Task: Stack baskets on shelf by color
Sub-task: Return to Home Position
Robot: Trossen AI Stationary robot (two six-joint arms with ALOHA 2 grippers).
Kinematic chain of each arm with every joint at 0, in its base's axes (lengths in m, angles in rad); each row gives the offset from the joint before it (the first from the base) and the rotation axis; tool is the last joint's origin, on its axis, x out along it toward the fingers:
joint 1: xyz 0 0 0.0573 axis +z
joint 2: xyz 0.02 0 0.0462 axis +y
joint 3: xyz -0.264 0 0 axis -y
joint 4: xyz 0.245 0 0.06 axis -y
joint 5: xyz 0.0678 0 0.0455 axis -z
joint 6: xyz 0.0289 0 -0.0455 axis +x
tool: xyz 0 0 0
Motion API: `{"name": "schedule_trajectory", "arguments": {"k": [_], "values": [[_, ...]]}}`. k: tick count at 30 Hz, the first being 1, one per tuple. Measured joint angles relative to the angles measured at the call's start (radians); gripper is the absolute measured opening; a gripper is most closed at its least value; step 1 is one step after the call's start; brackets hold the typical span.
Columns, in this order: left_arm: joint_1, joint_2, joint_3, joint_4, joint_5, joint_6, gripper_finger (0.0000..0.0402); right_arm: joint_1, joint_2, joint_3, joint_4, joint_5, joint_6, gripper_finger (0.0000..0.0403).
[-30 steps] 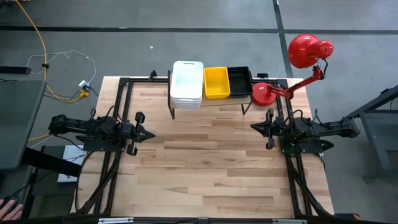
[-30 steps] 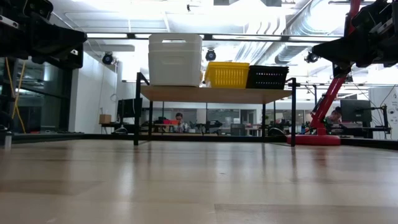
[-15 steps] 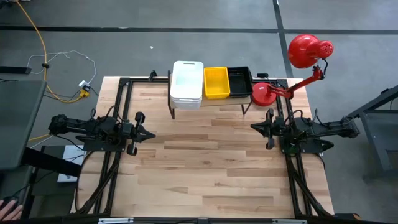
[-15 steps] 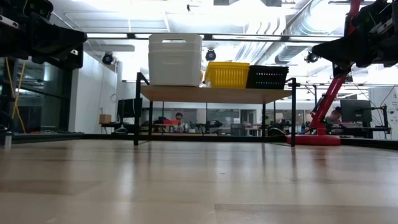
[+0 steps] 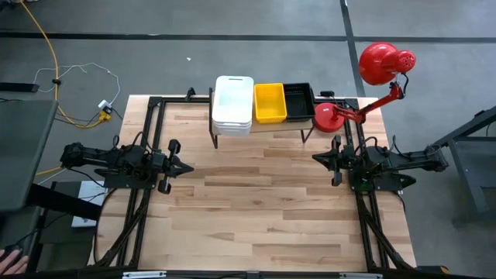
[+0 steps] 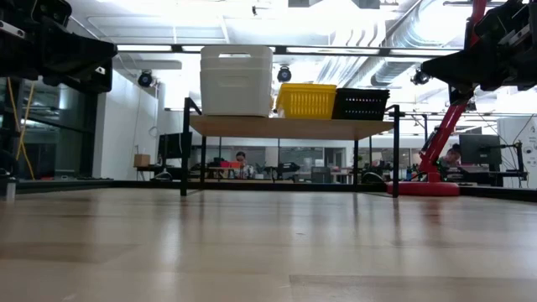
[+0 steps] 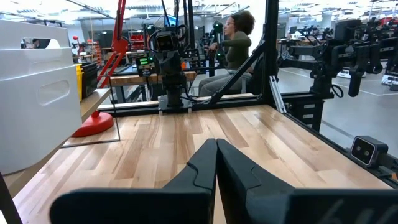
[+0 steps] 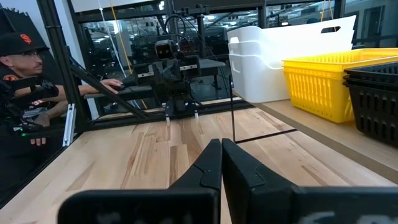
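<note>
- Jaws closed, gripping nothing: left gripper (image 5: 186, 167) mid-left, right gripper (image 5: 316, 158) mid-right.
- Shelf (image 6: 289, 127), upper centre: nested white baskets (image 5: 232, 105), yellow basket (image 5: 270, 102), black basket (image 5: 299, 99).
- Table (image 5: 263, 217): bare wood between grippers.

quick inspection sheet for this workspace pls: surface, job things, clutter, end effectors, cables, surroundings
surface: wooden table, no baskets lying on it
job's things: white baskets stacked, yellow basket and black basket in a row on the shelf
clutter: red lamp at the far right corner
end effectors: left end effector and right end effector shut, empty, at the table's sides
cables: yellow cable and thin wire on the floor, far left
surroundings: seated person beyond the right arm; another person beyond the left
</note>
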State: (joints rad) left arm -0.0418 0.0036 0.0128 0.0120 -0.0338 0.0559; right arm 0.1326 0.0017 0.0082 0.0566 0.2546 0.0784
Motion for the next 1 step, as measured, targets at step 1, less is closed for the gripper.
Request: {"name": "schedule_trajectory", "arguments": {"k": [1], "values": [[0.000,0.000,0.000,0.000,0.000,0.000,0.0000,0.000,0.000,0.000,0.000,0.000,0.000,0.0000]]}}
